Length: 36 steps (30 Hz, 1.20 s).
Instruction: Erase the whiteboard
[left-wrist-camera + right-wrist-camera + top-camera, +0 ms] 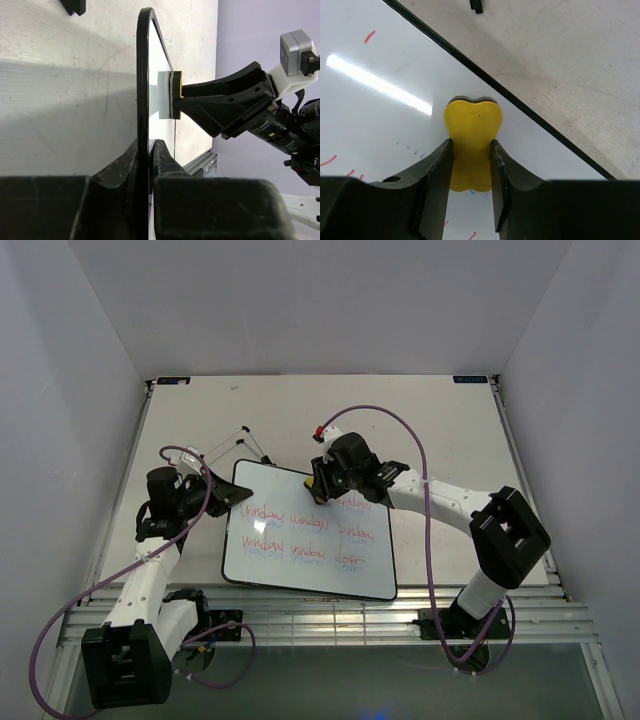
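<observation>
The whiteboard (300, 570) lies in the middle of the table, glossy white with a thin black frame and rows of red handwriting. My left gripper (222, 496) is shut on its left edge; in the left wrist view the black frame (143, 75) runs edge-on between my fingers. My right gripper (322, 483) is shut on the yellow eraser (472, 135) and presses it flat on the board near the top edge, right of the middle. The eraser also shows in the left wrist view (174, 95), face against the board.
The board's thin wire stand legs (240, 440) stick out behind its top left corner. A small black foot of the stand lies on the table beyond the board's edge. Aluminium rails (330, 620) run along the table's near edge.
</observation>
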Tool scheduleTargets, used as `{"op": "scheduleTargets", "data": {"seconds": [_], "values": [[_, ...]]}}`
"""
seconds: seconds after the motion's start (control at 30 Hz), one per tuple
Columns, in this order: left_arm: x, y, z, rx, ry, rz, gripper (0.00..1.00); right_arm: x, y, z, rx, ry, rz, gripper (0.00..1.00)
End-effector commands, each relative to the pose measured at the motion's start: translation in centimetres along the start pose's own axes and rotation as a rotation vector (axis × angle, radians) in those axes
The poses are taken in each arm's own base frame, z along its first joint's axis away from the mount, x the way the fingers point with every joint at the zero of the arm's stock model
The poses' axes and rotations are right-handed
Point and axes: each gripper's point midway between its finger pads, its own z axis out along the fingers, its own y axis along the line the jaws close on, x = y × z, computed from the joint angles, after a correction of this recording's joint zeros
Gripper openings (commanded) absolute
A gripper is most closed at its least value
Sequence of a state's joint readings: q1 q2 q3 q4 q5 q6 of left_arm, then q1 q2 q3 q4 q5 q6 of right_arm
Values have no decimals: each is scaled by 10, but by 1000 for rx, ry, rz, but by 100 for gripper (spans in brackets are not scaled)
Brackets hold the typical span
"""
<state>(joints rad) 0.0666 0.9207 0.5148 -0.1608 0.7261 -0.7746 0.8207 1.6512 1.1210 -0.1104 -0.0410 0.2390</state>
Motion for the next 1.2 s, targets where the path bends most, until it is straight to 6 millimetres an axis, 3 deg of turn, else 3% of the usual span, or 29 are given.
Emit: {"op": "scheduleTargets", "data": {"seconds": [0.0, 0.1, 0.13, 0.2, 0.23, 0.3, 0.33, 0.43, 0.47, 0.63, 0.77, 0.8, 0.87, 0.9, 0.93, 0.97, 1.0, 1.03, 1.1, 1.13, 1.17], "values": [[-22, -30, -5, 88, -75, 228, 0, 92, 10, 8, -55, 277, 59, 29], [-21, -29, -5, 86, -73, 224, 0, 68, 36, 18, -126, 233, 66, 29], [-21, -30, -5, 87, -74, 226, 0, 39, 48, 21, -152, 180, 58, 29], [-20, -29, -5, 86, -73, 225, 0, 29, 63, 33, -180, 192, 54, 29], [-20, -29, -5, 86, -73, 228, 0, -4, 76, 34, -203, 135, 41, 29], [-20, -29, -6, 83, -72, 226, 0, -10, 84, 46, -204, 160, 36, 29], [-20, -29, -6, 83, -72, 229, 0, -34, 93, 46, -220, 118, 27, 29], [-20, -29, -6, 79, -73, 228, 0, -37, 98, 59, -225, 147, 28, 29], [-20, -28, -6, 78, -72, 227, 0, -47, 101, 60, -233, 133, 23, 29], [-21, -26, -5, 65, -75, 219, 0, -33, 95, 61, -205, 170, 4, 29], [-23, -17, -4, 19, -88, 199, 0, -4, 67, 49, -108, 205, -12, 29], [-25, -14, -3, 4, -95, 193, 0, 18, 56, 41, -91, 242, -8, 29], [-24, -11, -3, -12, -92, 179, 0, 40, 34, 32, -54, 270, 14, 29], [-24, -10, -3, -17, -92, 174, 0, 38, 29, 22, -54, 236, 19, 29], [-25, -7, -3, -31, -98, 168, 0, 78, 4, 15, -10, 306, 54, 29], [-24, -6, -3, -38, -97, 162, 0, 90, -5, 9, -4, 314, 85, 29], [-25, -5, -3, -44, -99, 160, 0, 88, -11, 0, -4, 273, 101, 29], [-24, -3, -3, -52, -97, 154, 0, 123, -33, -10, 34, 327, 149, 29], [-25, 0, -3, -69, -97, 145, 0, 136, -46, -25, 57, 312, 197, 29], [-24, 0, -3, -71, -94, 138, 0, 158, -64, -32, 89, 331, 249, 29], [-24, 1, -2, -74, -93, 133, 0, 162, -67, -37, 80, 322, 274, 29]]}}
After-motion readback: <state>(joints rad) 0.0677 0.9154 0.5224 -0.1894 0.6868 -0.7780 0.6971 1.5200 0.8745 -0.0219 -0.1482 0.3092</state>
